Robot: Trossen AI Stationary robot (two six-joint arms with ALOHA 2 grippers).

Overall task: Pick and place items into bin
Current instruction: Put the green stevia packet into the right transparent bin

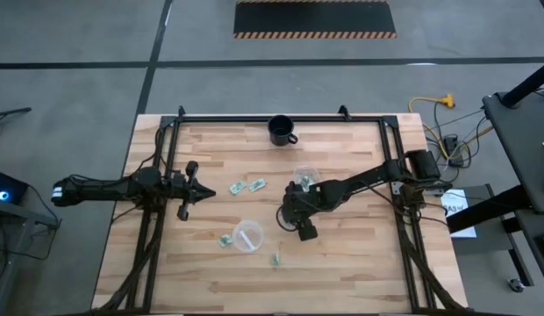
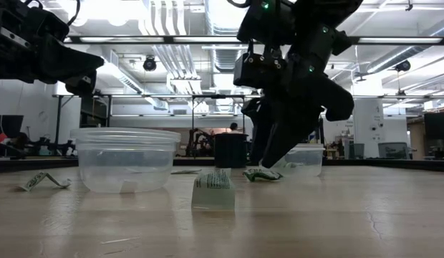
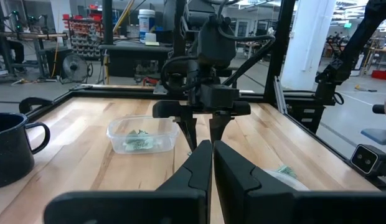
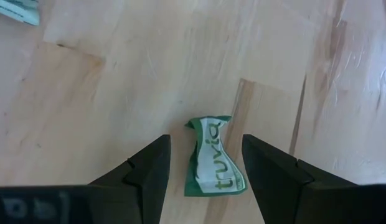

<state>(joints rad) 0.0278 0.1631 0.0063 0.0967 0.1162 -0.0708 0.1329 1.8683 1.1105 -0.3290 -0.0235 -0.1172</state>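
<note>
A small green and white wrapped item (image 4: 213, 165) lies flat on the wooden table. My right gripper (image 4: 205, 146) is open and slants down over it, one finger on each side, with a gap showing on both sides. The low view shows that gripper (image 2: 268, 166) just above the item (image 2: 261, 174). Other items lie loose on the table (image 1: 246, 186) (image 1: 225, 240) (image 1: 276, 260). A clear bin (image 1: 305, 175) with a few items inside stands just beyond the right gripper (image 1: 288, 213). My left gripper (image 1: 186, 189) waits shut at the table's left, pointing level.
A second clear tub (image 1: 248, 235) stands near the middle front. A black mug (image 1: 282, 130) is at the far edge. The black frame rails (image 1: 167, 158) run along the table's sides. Bare wood lies at the right front.
</note>
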